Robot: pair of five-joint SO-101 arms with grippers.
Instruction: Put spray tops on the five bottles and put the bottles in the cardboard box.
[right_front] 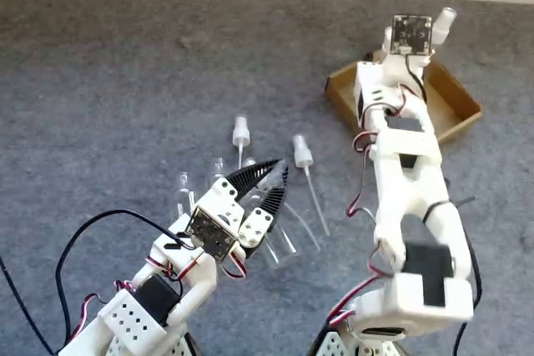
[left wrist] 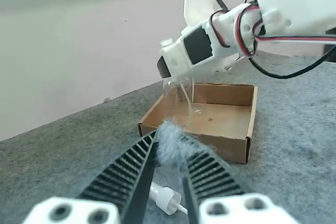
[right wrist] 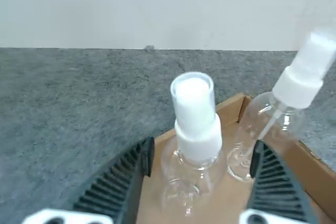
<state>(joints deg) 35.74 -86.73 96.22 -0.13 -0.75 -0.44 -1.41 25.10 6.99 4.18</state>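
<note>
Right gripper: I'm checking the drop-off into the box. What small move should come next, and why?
Probably lift the right gripper straight up, clear of the box: its jaws stand open, apart from the capped bottle between them, which seems to rest on the box floor.

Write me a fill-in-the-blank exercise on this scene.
The right gripper hovers over the cardboard ____.
The right wrist view shows ____ capped bottles.
The loose spray tops on the carpet are ____ in colour.
Missing words: box, two, white.
</note>
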